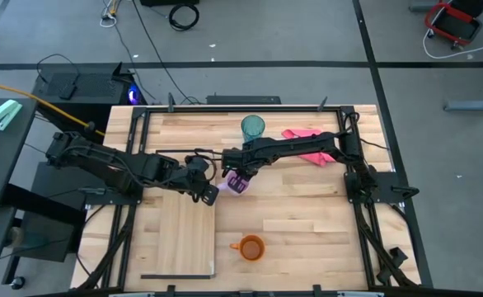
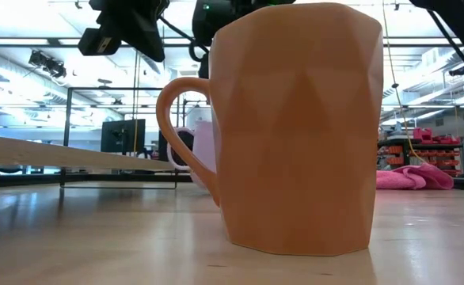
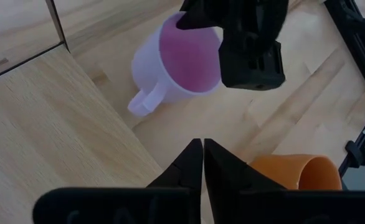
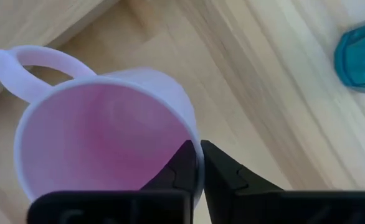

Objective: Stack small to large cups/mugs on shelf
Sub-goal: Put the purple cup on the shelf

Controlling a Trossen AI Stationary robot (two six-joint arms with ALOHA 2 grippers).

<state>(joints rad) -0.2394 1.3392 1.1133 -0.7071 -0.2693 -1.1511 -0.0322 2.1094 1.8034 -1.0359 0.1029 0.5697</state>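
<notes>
While the right gripper (image 4: 198, 163) pinched the rim of the lilac mug (image 4: 101, 134) between its fingers, one inside the wall and one outside, the mug hung tilted above the tabletop (image 1: 307, 206), just beside the far right corner of the shelf (image 1: 184, 235). In the left wrist view the mug's handle pointed toward the shelf edge and the mug appeared clear of the wood, though contact with the surface could not be ruled out.

The left gripper (image 3: 203, 163) hovered over the shelf corner, near the mug, with its fingers together and nothing between them.

Status of the task, judged from the layout:
- Lilac mug: clamped by the right gripper, not yet on the shelf.
- Orange mug (image 1: 250, 247): standing upright on the tabletop, just beside the shelf's long edge toward the front, untouched.
- Teal tumbler (image 1: 253, 127): upright toward the far edge of the table, well apart from the shelf, with a pink cloth (image 1: 307, 145) near it.
- Shelf: bare; no vessel rested on it.

No placement was complete. Remaining work appeared to be setting the lilac mug on the shelf, followed by the orange mug and then the tumbler, ordered small to large. The task stood at an early stage, with the first vessel in transfer.
</notes>
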